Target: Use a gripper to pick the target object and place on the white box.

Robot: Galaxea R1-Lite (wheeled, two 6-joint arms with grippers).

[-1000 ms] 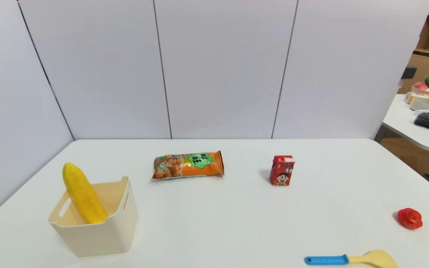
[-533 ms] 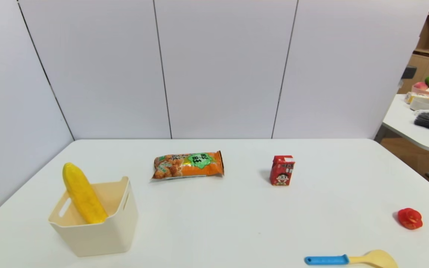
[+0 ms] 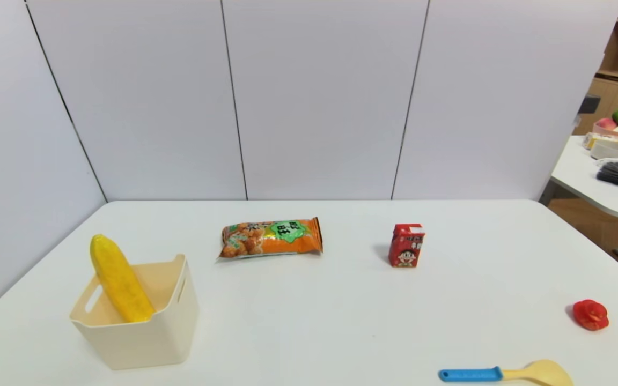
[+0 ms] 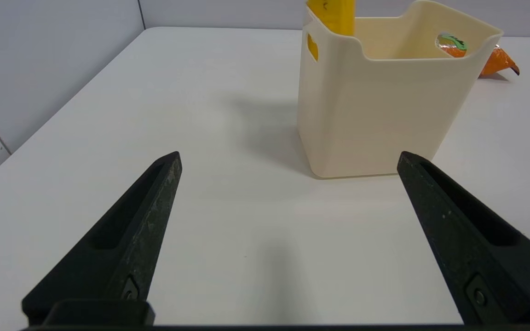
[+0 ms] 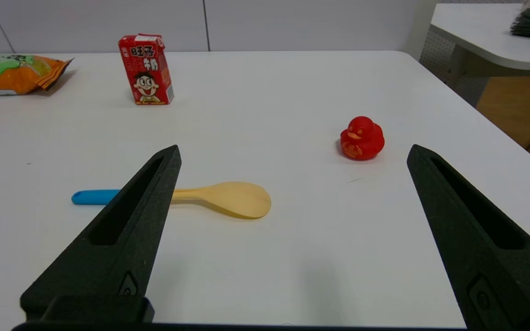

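**Banana in the box, both grippers drawn back with jaws apart**

Nothing on the table has shifted across the last second: the head view shows every object in the same place, and neither arm appears in it.

The banana (image 3: 119, 280) stands tilted inside the white box (image 3: 142, 332), its lower end down against the box's near wall and its upper end rising above the rim on the robot's left. The box sits at the near left of the white table (image 3: 341, 300).

The left gripper (image 4: 288, 156) hangs low over the table on the near side of the box, fingers spread wide and holding nothing. From its wrist camera the box stands just ahead and apart from the fingertips, and the banana (image 4: 331, 14) pokes up behind the box's near rim.

The right gripper (image 5: 292, 151) is likewise spread wide and empty, low over the table's right side, well apart from the box and banana. Ahead of it lie the yellow spoon with a blue handle (image 5: 191, 196) and a red duck (image 5: 362, 138). Farther back stands the red drink carton (image 5: 146, 69), and the orange snack bag (image 3: 270, 238) lies between carton and box.
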